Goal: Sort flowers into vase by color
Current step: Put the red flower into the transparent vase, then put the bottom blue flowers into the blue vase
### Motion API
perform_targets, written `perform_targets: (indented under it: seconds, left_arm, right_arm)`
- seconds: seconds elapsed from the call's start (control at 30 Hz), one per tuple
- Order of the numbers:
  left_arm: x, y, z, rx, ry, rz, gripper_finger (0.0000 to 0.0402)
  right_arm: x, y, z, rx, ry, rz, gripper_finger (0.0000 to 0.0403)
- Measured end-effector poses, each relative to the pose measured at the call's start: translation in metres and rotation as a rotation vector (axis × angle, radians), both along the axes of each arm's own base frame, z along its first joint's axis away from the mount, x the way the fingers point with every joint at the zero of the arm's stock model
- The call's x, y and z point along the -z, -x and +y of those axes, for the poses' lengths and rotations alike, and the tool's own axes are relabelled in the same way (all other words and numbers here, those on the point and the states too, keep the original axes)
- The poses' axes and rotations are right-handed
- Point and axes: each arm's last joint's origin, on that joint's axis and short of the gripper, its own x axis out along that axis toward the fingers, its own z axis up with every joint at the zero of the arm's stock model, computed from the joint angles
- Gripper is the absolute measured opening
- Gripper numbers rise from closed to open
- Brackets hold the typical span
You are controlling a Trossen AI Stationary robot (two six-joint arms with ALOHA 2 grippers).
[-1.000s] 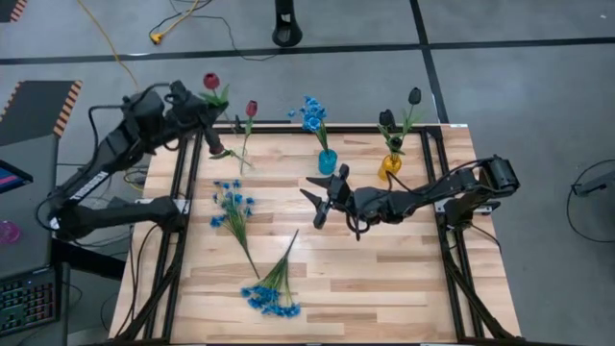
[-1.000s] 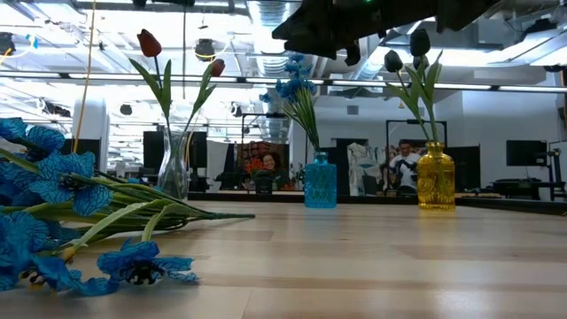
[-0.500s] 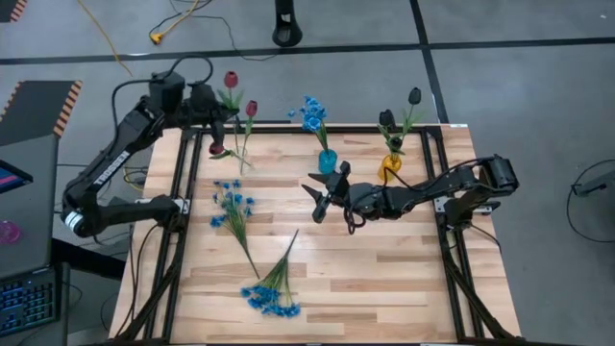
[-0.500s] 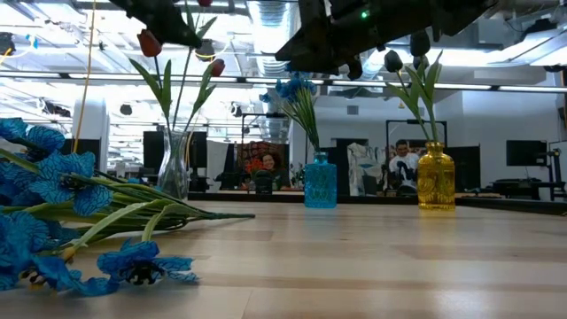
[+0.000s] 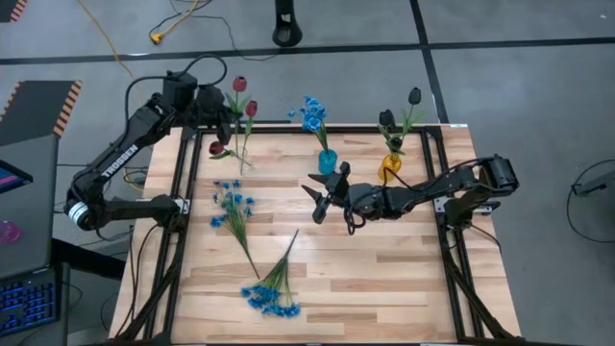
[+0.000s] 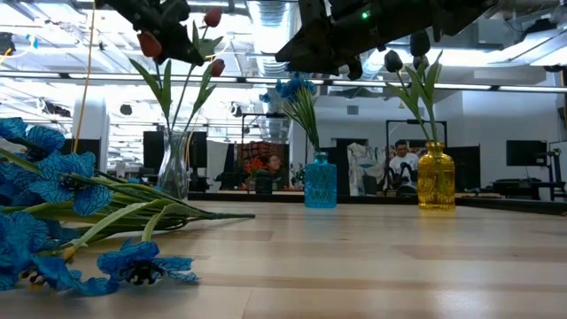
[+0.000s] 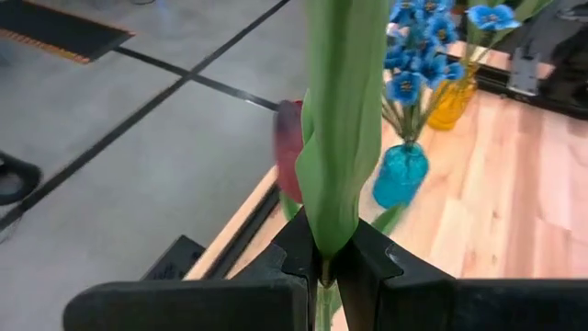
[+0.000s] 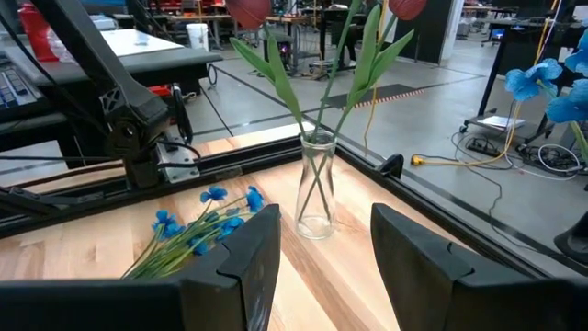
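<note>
My left gripper [image 5: 219, 108] [image 7: 323, 253] is at the far left corner, shut on a green-stemmed red tulip whose bud [image 5: 239, 84] [image 6: 211, 16] is uppermost. Just beside it a clear vase [image 8: 317, 188] [image 6: 174, 168] holds two red tulips [image 5: 251, 109]. A blue vase [image 5: 328, 161] holds blue flowers [image 5: 312, 112]. A yellow vase [image 5: 389, 165] holds near-black tulips [image 5: 414, 96]. Two blue bunches [image 5: 233, 204] [image 5: 272, 293] lie flat on the table. My right gripper [image 5: 317, 197] [image 8: 317, 267] hovers open and empty over the table's middle, facing the clear vase. My left gripper pinches the tulip's stem between its two fingers, just below a long green leaf [image 7: 323, 241]. The fingers reach in slanting slightly down and lie across the stem. The tulip stands roughly upright, bud above the fingers. Its lower end is hidden.
A black frame [image 5: 183, 231] runs around the wooden tabletop. The three vases stand in a row along the far edge. Bare wood lies at the near right [image 5: 384, 288]. People show in the room beyond the table.
My left gripper has swung toward the far edge and to the right, and has come down, carrying the red tulip closer to the two tulips in the clear vase. It has stayed shut on the stem. The tulip's bud now shows in the low view.
</note>
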Motion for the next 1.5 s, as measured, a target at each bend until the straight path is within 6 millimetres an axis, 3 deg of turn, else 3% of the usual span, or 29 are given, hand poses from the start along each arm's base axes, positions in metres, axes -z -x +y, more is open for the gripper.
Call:
perform_targets:
  seconds: [0.47,0.97,1.3,1.5]
  left_arm:
    - [0.000,0.000,0.000,-0.036,0.011,0.000,0.0031]
    - [-0.003,0.003,-0.003,-0.027,-0.018,0.001,0.0137]
    - [-0.023,0.021,-0.026,-0.045,-0.165,-0.015,0.0160]
    - [-0.038,0.040,-0.051,-0.072,-0.257,-0.057,0.0160]
  right_arm:
    - [0.000,0.000,0.000,0.000,0.000,-0.001,0.0197]
    - [0.000,0.000,0.000,0.000,0.000,-0.001,0.0197]
    - [0.000,0.000,0.001,-0.019,0.003,0.008,0.0197]
    - [0.001,-0.002,0.006,-0.216,0.053,0.043,0.0197]
